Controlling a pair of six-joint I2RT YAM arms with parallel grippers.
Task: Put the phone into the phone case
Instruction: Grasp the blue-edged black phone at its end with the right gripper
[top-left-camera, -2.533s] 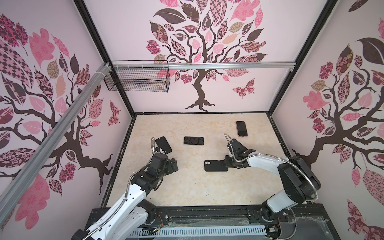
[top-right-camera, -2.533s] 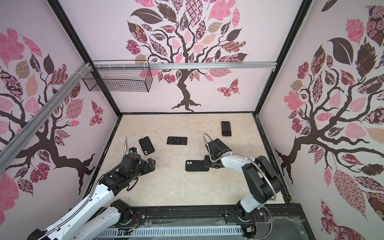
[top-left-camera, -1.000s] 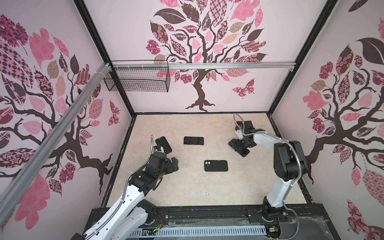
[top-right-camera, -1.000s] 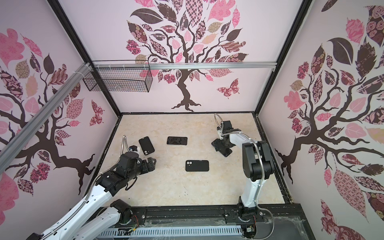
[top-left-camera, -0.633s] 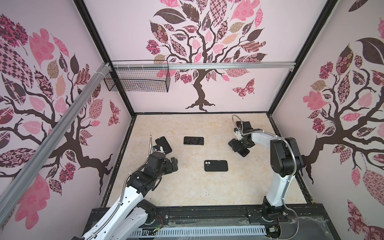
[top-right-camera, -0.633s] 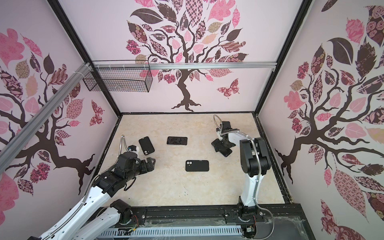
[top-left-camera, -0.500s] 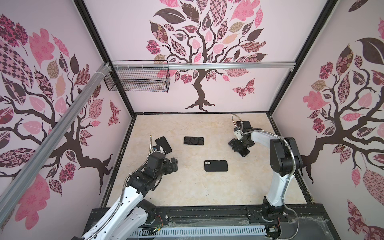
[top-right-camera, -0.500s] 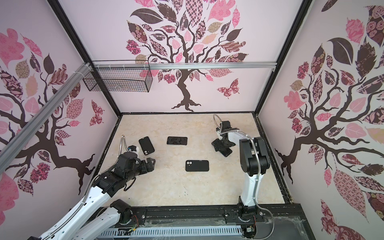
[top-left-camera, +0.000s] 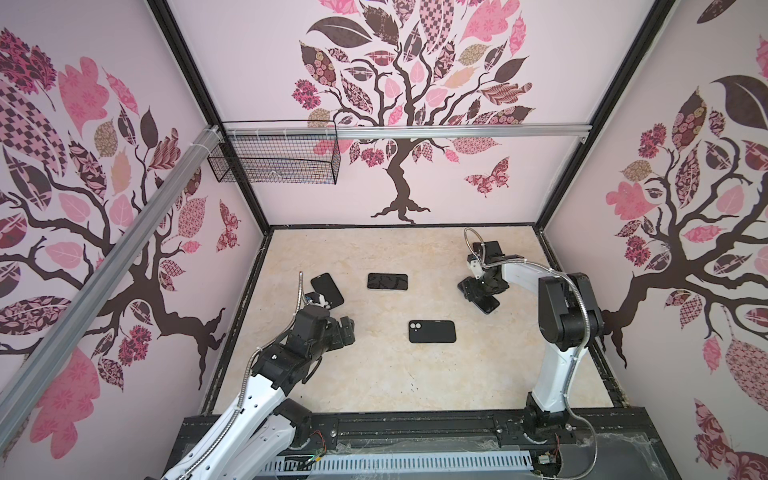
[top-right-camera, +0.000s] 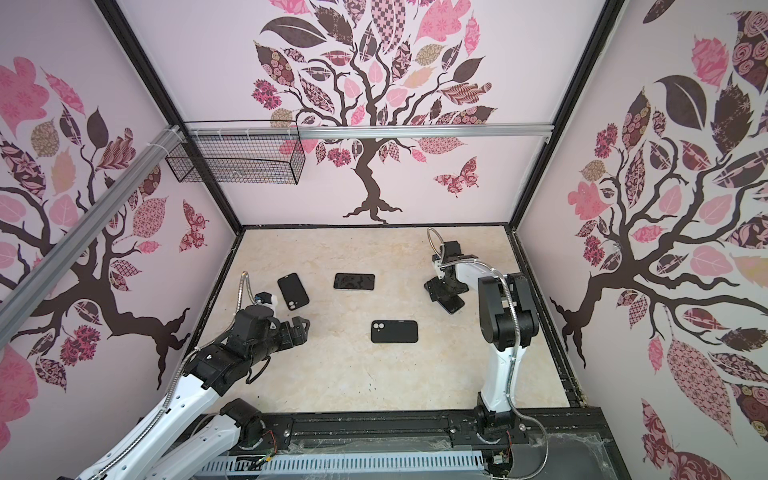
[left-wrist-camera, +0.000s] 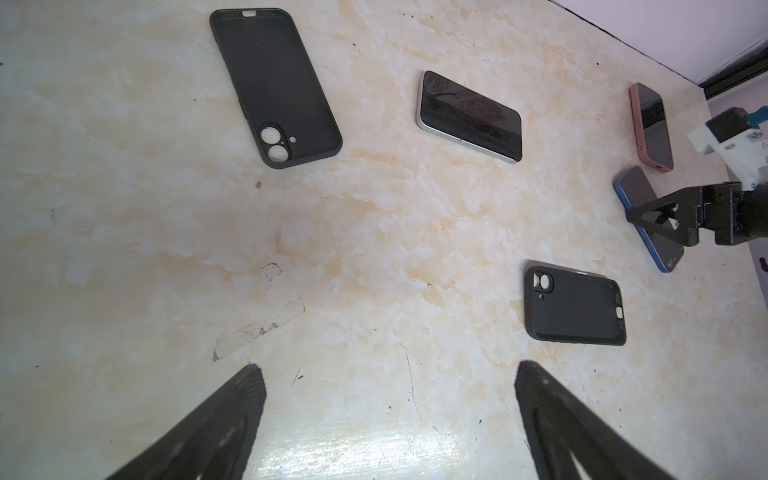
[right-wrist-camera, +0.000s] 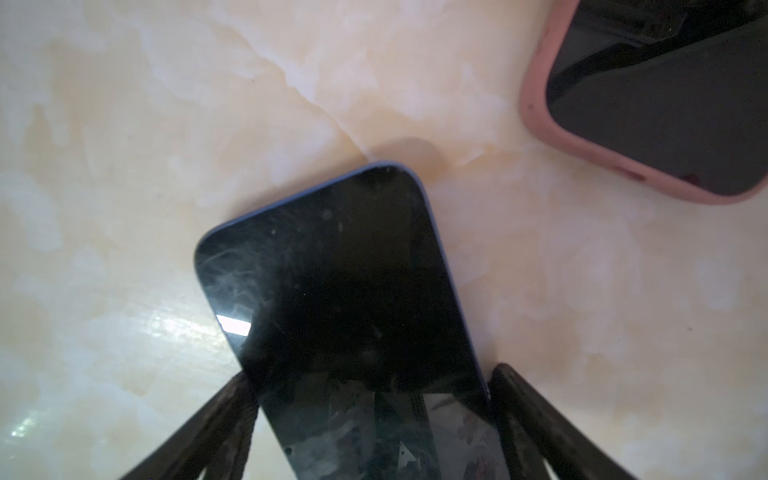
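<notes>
Grasping the phone is the step in hand. The right claw (right-wrist-camera: 370, 376) straddles the blue phone (right-wrist-camera: 332, 282), which lies flat and screen up on the desk (top-left-camera: 374, 374), just beside a pink-cased phone (right-wrist-camera: 665, 95). In the right wrist view one fingertip sits at each long edge of the blue phone and appears to touch it. Whether the grip is firm cannot be told, and the phone is not lifted.

The left claw (left-wrist-camera: 390, 372) hovers above bare desk with its jaws spread wide and nothing between them.

The nearest black phone case (top-left-camera: 432, 331) lies near the middle of the desk, apart from the blue phone and toward the robot. It appears to lie cavity up. A second black case (top-left-camera: 327, 289) and a silver-edged phone (top-left-camera: 387, 281) lie farther to the left.

Next move, as judged:
1. Secure the hold across the phone's width before lifting.
2. Carry the phone over the nearest case.
3. Turn the phone until its long axis matches the case and the camera end meets the cut-out.
4. Seat one end first, then press the phone flat. The left claw is free to steady the case.
</notes>
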